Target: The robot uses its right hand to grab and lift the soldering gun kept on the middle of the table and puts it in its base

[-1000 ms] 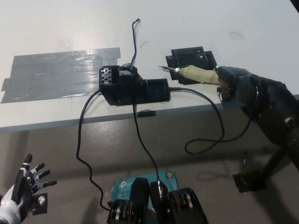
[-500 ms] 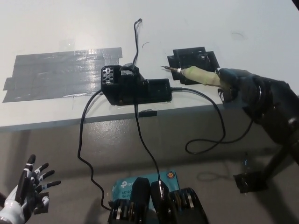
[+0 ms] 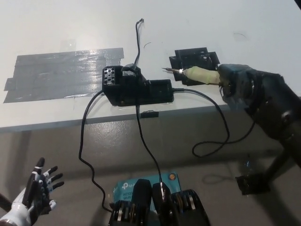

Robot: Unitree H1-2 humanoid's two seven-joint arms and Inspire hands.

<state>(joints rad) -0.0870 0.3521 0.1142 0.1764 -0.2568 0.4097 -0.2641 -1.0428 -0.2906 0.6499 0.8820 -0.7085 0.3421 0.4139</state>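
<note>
The right hand (image 3: 237,84) is closed around the rear of the iron (image 3: 200,75), gripping its pale handle. The iron lies nearly level above the table (image 3: 197,28), its metal tip pointing toward picture left. The tip sits over the left edge of the black mat (image 3: 195,57) and just right of the base (image 3: 134,87); tip and base are apart. The base stands near the table's front edge, with the grey tape (image 3: 61,73) patch to its left. A black cord (image 3: 214,129) runs from the base, loops below the table edge and rises toward the hand. The left hand (image 3: 35,195) rests low at picture lower left, fingers spread, holding nothing.
</note>
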